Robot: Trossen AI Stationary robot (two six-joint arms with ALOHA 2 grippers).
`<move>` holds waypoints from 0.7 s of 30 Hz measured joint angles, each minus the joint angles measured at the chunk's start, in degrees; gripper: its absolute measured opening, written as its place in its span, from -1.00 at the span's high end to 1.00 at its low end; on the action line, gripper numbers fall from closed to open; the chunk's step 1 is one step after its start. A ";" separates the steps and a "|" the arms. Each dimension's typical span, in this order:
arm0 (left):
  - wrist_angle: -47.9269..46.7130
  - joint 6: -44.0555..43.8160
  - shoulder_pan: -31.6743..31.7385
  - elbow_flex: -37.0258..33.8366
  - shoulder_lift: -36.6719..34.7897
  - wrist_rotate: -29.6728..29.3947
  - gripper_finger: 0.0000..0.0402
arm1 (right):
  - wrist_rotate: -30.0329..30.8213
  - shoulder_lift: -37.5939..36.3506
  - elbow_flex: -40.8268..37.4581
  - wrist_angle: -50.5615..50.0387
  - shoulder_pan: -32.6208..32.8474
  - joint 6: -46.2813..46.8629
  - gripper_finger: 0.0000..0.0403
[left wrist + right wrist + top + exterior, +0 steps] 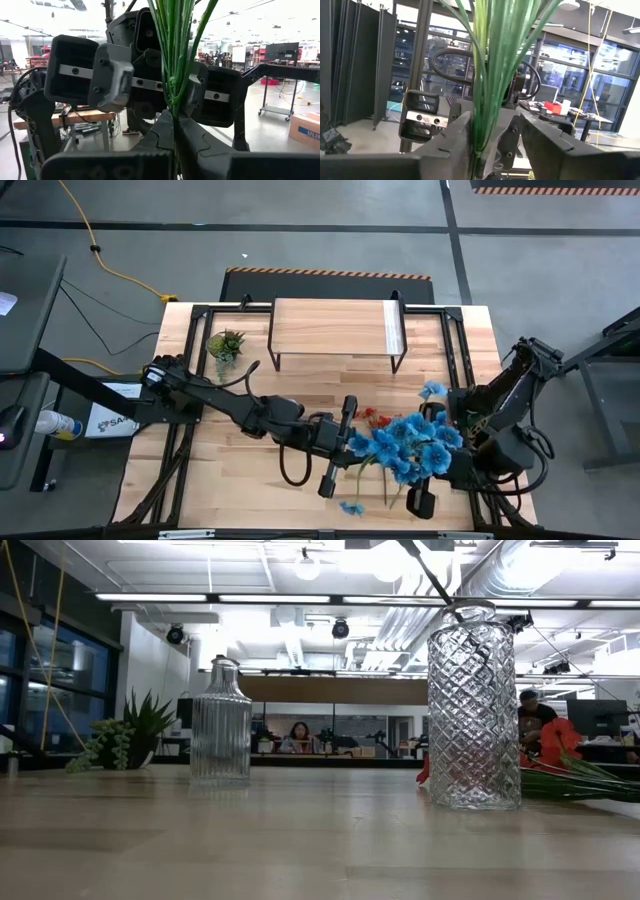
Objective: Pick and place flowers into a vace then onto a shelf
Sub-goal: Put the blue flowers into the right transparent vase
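Observation:
A bunch of flowers with blue blossoms (408, 445) stands upright above the table's near middle. Its green stems (175, 75) are between the shut fingers of my left gripper (175, 125), which reaches in from the left (358, 445). My right gripper (492, 132) faces it, and its open fingers stand on either side of the same stems (482, 100). A red flower (550, 745) lies on the table beside a diamond-cut glass vase (474, 710). A ribbed glass bottle (220, 725) stands to that vase's left in the low view. The shelf (335, 330) stands on its black legs at the far middle. My left gripper pinches the bundle of green stems (174, 107) between its two fingers. The fingers lie about level, come from the table's left and cross the stems. The stems rise upright from the hold with the blossoms above. What hangs below the fingers is hidden by the gripper.
A small green potted plant (225, 343) stands at the far left, beside the shelf. Blue blossoms (432, 390) of the held bunch stick out toward the front edge (350, 507) and right of the shelf. Green leaves (585, 782) lie flat by the red flower.

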 joint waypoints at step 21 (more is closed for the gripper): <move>-1.21 -0.54 0.13 0.00 -0.02 -4.65 0.82 | 2.82 -2.05 -0.02 -4.88 -0.01 0.78 0.94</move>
